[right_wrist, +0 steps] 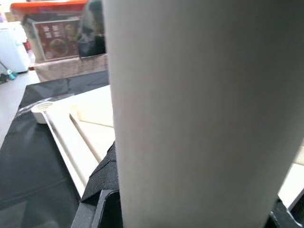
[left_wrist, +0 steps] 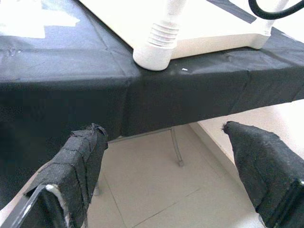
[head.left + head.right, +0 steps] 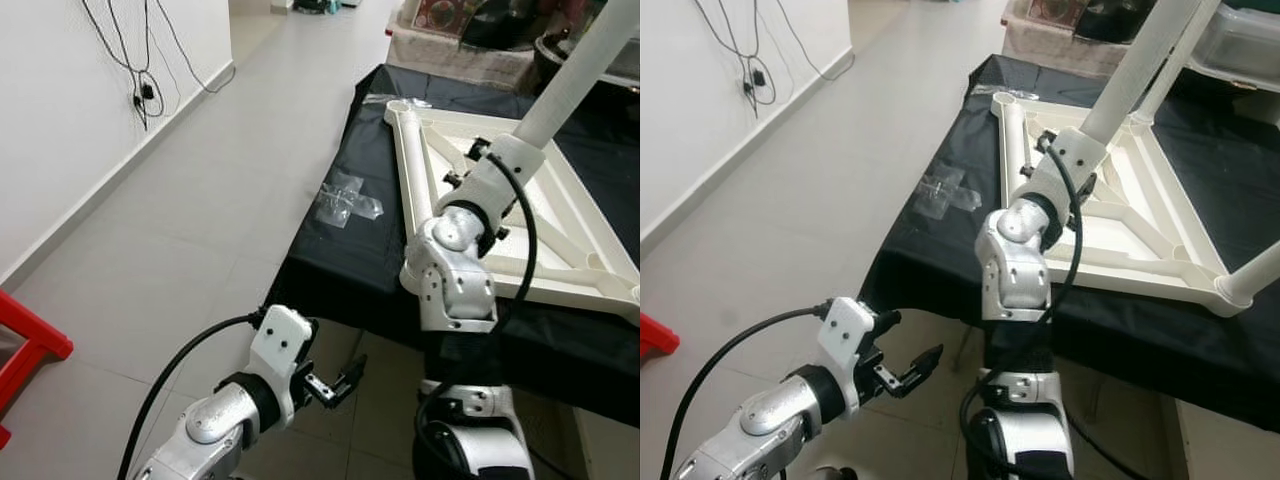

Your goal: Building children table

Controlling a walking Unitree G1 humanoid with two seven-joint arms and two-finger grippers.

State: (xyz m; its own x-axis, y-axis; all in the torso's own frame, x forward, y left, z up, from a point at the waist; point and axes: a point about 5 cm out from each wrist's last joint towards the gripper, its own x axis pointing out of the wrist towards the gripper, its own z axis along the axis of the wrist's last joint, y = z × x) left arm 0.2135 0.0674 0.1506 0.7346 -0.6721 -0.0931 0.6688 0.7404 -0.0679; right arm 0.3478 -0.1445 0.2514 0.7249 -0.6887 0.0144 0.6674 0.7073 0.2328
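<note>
The white children's table top (image 3: 410, 160) lies upside down on a black-clothed table (image 3: 330, 250). My right gripper (image 1: 190, 209) is shut on a white table leg (image 3: 585, 70), holding it tilted above the underside's ribs; its black fingers (image 1: 102, 185) wrap the tube. A fitted leg (image 3: 1252, 280) juts from the near right corner, and another leg (image 3: 1175, 65) stands farther back. The near corner's threaded socket (image 2: 159, 42) rests on the cloth. My left gripper (image 3: 335, 385) hangs low in front of the table's edge, open and holding nothing.
A crumpled clear plastic wrapper (image 3: 345, 198) lies on the cloth left of the table top. A red frame (image 3: 25, 345) stands on the floor at far left. Cables (image 3: 145, 95) hang on the wall. Boxes (image 3: 450, 20) sit behind. A metal table leg (image 2: 176, 147) stands beneath the cloth.
</note>
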